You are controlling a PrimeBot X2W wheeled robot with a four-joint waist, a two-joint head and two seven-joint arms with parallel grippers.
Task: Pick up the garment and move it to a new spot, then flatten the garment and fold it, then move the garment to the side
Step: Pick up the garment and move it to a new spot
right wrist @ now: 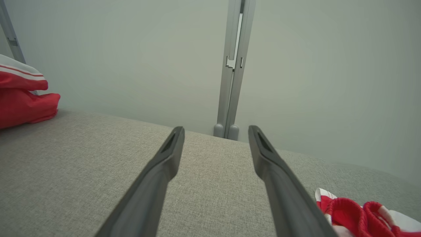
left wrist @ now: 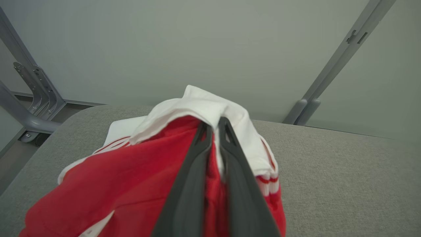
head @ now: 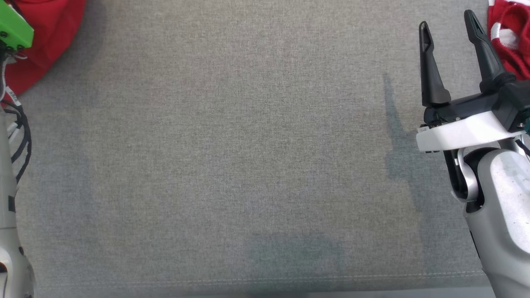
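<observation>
Two pincers: left pincer (left wrist: pixel 214 125) clamps the red-and-white garment (left wrist: pixel 125 177) between its tips (right pincer (head: pixel 446 20) gapes wide).

Soft even light, faint shadows

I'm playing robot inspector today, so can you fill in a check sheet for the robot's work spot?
Surface: grey cloth surface, smooth and flat, bare across the middle.
Job's things: red and white garment, bunched at the far left corner.
Clutter: second red and white cloth, crumpled at the far right edge, beside the right gripper but apart from it.
Grippers: left gripper shut on the garment, with cloth pinched between its fingers; right gripper open and holding nothing, over the surface.
Cables: black cables looped along the left arm, apart from the garment.
Surroundings: pale wall and grey metal posts behind the surface; no person seen.
</observation>
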